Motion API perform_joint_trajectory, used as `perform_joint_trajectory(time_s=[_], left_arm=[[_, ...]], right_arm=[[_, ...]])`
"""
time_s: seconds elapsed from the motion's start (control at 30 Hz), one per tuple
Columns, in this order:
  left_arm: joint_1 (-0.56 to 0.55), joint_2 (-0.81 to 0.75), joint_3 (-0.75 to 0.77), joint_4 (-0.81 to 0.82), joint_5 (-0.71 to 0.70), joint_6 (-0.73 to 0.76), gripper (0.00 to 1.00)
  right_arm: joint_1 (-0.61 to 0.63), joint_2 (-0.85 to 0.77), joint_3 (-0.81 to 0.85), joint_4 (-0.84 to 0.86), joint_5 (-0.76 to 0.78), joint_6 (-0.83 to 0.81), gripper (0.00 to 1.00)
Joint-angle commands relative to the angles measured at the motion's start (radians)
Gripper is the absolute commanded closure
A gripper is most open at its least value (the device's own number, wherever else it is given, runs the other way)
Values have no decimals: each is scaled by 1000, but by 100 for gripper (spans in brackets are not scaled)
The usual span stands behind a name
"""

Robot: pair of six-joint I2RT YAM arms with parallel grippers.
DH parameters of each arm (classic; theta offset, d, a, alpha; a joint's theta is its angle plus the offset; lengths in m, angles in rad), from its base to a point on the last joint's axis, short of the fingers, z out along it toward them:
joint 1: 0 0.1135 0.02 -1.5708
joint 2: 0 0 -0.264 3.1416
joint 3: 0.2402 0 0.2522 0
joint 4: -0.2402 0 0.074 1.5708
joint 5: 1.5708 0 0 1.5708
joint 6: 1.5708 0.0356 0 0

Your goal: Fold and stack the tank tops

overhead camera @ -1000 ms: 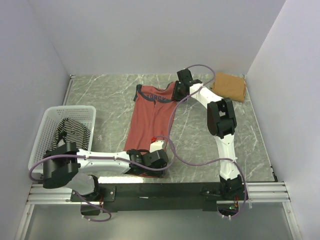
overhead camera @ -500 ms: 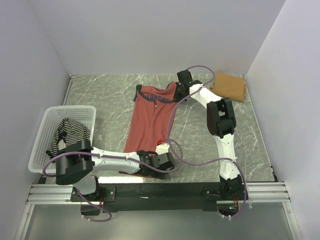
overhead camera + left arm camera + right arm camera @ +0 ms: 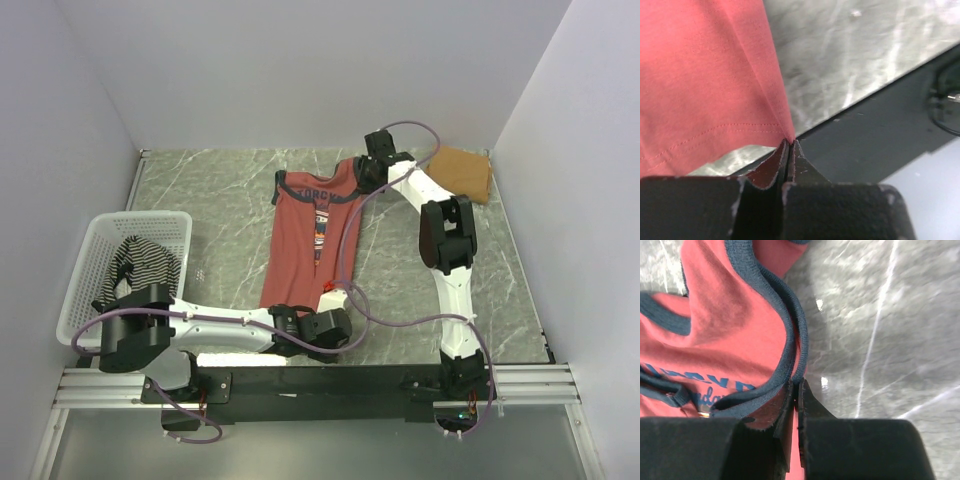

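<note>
Rust-red tank top point(image 3: 308, 240) lay lengthwise on the grey marbled table point(image 3: 200, 190), near the middle. Its neck end with dark trim pointed toward the far wall, and its hem lay close to the near edge. Dark lettering ran across the chest.

The left gripper point(image 3: 789, 146) was at the near right corner of this top. Its two black fingers were pressed together, and a fold of red cloth at the stitched hem was pinched between them. That corner sat just at the table's near edge, with the dark frame below it.

The right gripper point(image 3: 796, 387) was at the far right shoulder of the same top. Its fingers were closed to a thin slit, and the curved band of dark trim was caught between them. The trim bent around the fingertips.

In the overhead view, both arms reached along the top's right side, the left arm low across the near edge and the right arm stretched toward the far wall.

A tan-brown tank top point(image 3: 462, 172) lay folded flat in the far right corner, well apart from the red one. A black-and-white striped tank top point(image 3: 145, 262) lay crumpled inside a white mesh basket point(image 3: 140, 216) at the left side of the table.
</note>
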Motion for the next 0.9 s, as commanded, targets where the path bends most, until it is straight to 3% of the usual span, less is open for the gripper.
perform_joint_trajectory(time_s=[0.0, 0.1, 0.17, 0.2, 0.23, 0.33, 0.43, 0.53, 0.63, 0.67, 0.8, 0.87], left_arm=[[-16, -34, -4, 72, 68, 27, 100], [-16, -8, 11, 81, 76, 41, 99], [-16, 6, 26, 86, 79, 49, 96], [-14, 19, 32, 86, 79, 53, 91], [-16, 23, 37, 89, 76, 57, 76], [-14, 19, 57, 103, 65, 72, 52], [-7, -20, 88, 69, -13, 67, 46], [41, -124, 83, -35, -131, -21, 48], [154, -279, 19, -170, -205, -161, 56], [191, -359, -22, -201, -219, -190, 57], [337, -529, -107, -360, -263, -290, 54], [367, -584, -153, -385, -234, -296, 48]], right_arm=[[-19, -12, 62, 18, 33, -38, 100], [-22, -2, 67, 12, 19, -48, 93], [-22, -5, 52, 16, 18, -55, 80], [-22, -7, 49, 13, 21, -58, 75], [-21, -10, 44, 12, 24, -60, 65], [-21, -31, 32, -10, 56, -63, 51], [-28, -88, -14, -27, 79, -43, 47], [-31, -208, -160, 2, 61, -2, 46], [-22, -367, -389, 71, 4, 78, 47], [-16, -465, -536, 96, -29, 99, 47], [71, -694, -850, 163, -25, 150, 47], [143, -824, -1012, 176, -21, 196, 48]])
